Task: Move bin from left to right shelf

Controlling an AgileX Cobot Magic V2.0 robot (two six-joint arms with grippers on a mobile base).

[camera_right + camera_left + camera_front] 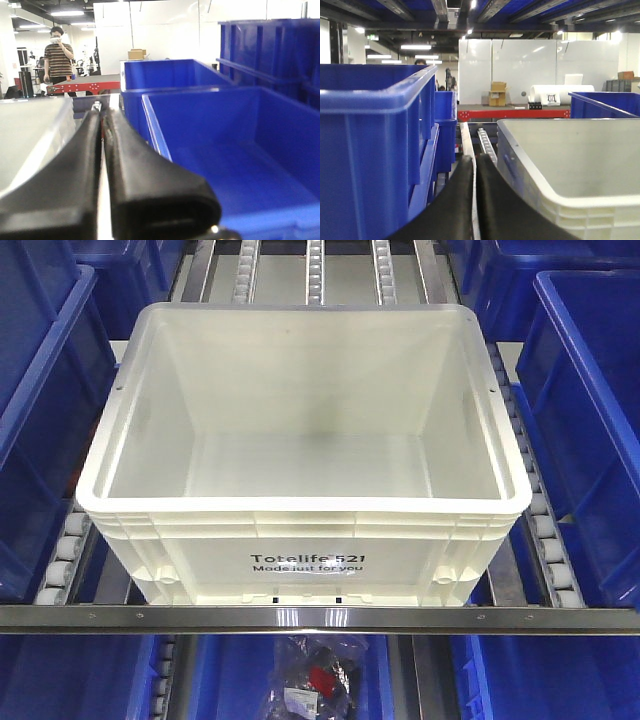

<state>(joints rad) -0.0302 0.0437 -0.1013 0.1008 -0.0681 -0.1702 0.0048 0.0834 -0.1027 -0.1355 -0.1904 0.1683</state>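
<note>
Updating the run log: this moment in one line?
bin empty, ungripped, on roller rack | left gripper shut, between bin and left blue bin | right gripper shut, between bin and right blue bin

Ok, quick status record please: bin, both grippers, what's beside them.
bin: bin white, empty, upright on roller rack, by front bar
left gripper: left gripper shut, between left blue bin and bin
right gripper: right gripper shut, between bin and right blue bin
held: nothing
below: bag on lower tier
</note>
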